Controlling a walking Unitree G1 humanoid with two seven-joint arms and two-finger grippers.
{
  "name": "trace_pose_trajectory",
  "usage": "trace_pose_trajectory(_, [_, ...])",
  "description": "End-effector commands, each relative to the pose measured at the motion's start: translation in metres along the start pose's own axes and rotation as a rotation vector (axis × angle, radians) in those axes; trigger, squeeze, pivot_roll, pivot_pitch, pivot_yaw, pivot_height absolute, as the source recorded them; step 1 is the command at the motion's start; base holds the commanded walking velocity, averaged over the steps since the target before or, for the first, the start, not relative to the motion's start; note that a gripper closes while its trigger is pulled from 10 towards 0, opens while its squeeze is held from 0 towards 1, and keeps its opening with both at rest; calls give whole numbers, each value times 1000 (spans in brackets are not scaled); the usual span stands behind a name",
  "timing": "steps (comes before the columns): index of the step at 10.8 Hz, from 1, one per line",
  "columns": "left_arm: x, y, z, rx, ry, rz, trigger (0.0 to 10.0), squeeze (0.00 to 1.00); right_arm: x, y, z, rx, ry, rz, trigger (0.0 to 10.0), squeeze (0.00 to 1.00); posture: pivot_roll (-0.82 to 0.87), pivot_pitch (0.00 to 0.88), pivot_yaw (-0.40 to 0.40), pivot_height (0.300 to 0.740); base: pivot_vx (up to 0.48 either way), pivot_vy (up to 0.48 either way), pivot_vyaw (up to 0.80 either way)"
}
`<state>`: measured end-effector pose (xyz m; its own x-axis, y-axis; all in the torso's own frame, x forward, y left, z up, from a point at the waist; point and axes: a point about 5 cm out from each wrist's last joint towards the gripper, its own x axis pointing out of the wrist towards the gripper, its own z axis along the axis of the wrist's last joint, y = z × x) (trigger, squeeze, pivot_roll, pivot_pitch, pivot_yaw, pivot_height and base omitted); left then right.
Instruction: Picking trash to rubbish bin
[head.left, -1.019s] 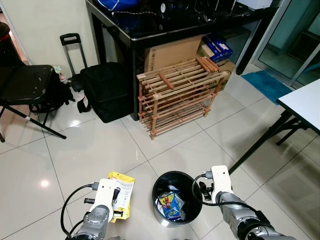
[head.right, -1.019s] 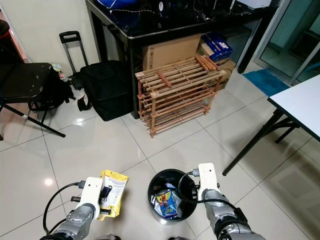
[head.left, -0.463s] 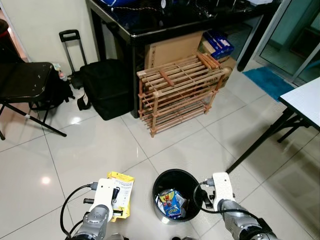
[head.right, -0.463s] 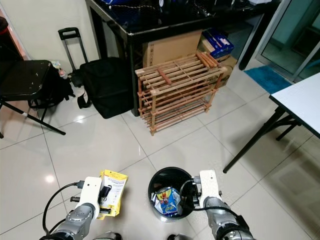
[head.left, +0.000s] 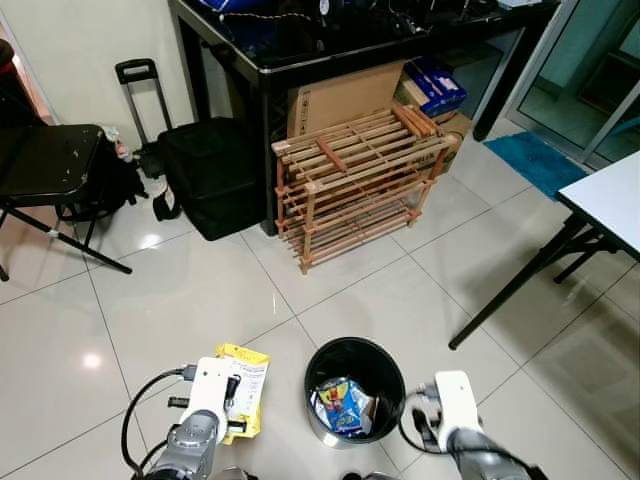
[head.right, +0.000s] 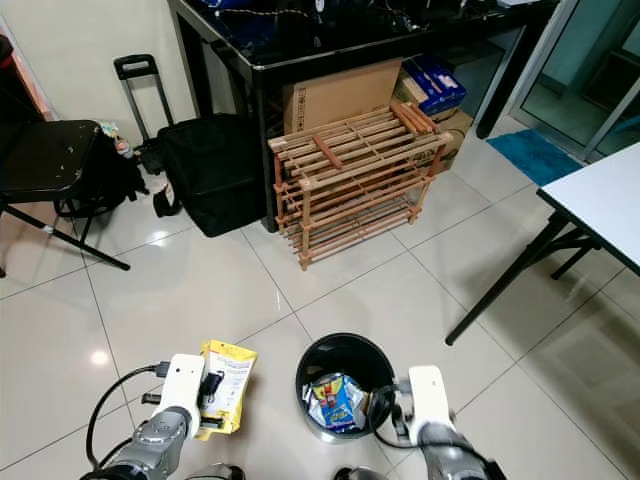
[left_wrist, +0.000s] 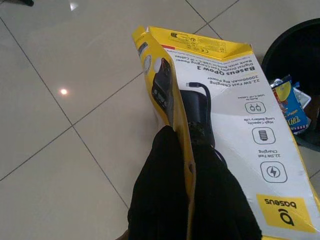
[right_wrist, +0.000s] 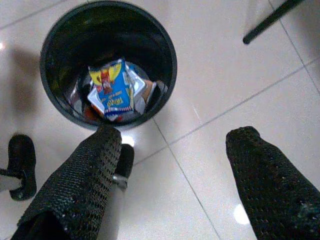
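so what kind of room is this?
Probably a home living or work area: tiled floor, a wooden shoe rack against a black desk, a folding chair and a black trolley bag.

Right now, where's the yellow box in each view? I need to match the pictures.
Left eye: yellow box at bottom left, in the left gripper, left of the bin.
Right eye: box at bottom left, again left of the bin.
Left wrist: box clamped between the fingers, bin at the right edge.
Right wrist: not in it.
Shared landmark: the black bin.
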<state>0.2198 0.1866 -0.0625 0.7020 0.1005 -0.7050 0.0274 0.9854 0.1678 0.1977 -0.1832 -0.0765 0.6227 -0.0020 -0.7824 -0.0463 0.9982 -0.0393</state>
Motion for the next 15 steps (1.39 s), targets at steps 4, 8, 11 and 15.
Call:
trace_pose_trajectory(4, [-1, -2, -5, 1, 9, -11, 10000, 0, 0, 0, -2, 6, 12, -8, 10000, 0, 42, 68, -76, 740, 0, 0, 0])
trace_pose_trajectory(8, [-2, -2, -6, 9, 10, -12, 10000, 0, 0, 3, -1, 15, 10, 5, 10000, 0, 46, 55, -75, 740, 0, 0, -359])
trace_pose_trajectory(11, [-1, -2, -5, 13, 8, -15, 10000, 0, 0, 4, -3, 14, 24, 6, 10000, 0, 46, 48, -71, 740, 0, 0, -800])
trace_pose_trajectory(15, [-1, -2, -5, 11, 7, -13, 10000, 0, 0, 4, -4, 19, 29, 6, 10000, 0, 45, 65, -74, 740, 0, 0, -800])
